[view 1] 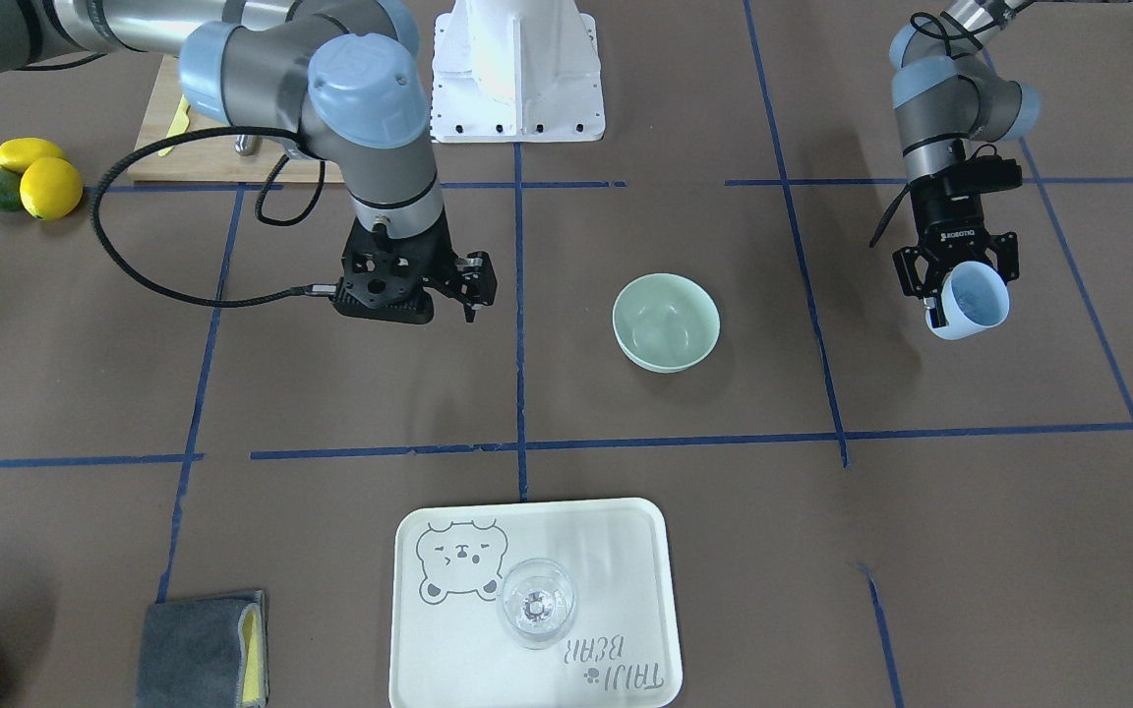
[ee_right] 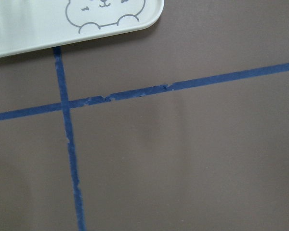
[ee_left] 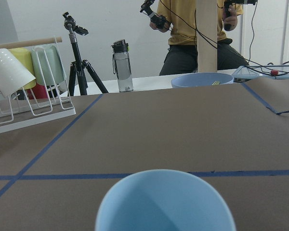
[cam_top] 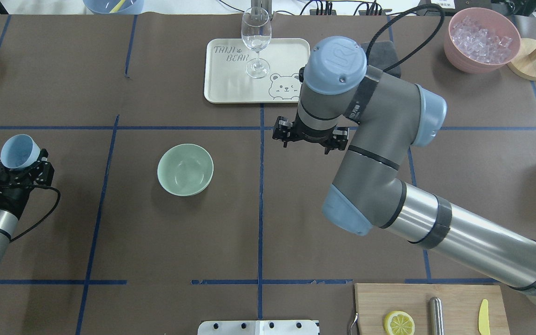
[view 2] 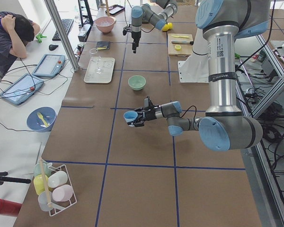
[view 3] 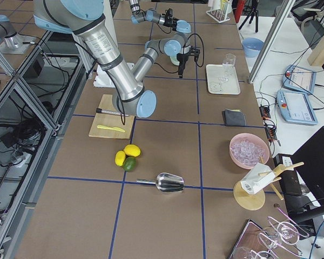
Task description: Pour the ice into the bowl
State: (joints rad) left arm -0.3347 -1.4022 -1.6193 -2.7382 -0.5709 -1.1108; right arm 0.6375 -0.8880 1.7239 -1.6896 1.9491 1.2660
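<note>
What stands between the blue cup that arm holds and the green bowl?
Nothing visible. Only bare table and a blue tape line lie between the cup in the left gripper and the bowl. The right gripper hangs on the bowl's far side.

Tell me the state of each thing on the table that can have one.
mint-green bowl, upright, empty
light blue cup, gripped by left gripper, contents unclear
right gripper, open, holding nothing
wine glass, upright on tray, empty
pink bowl, holds ice cubes
</note>
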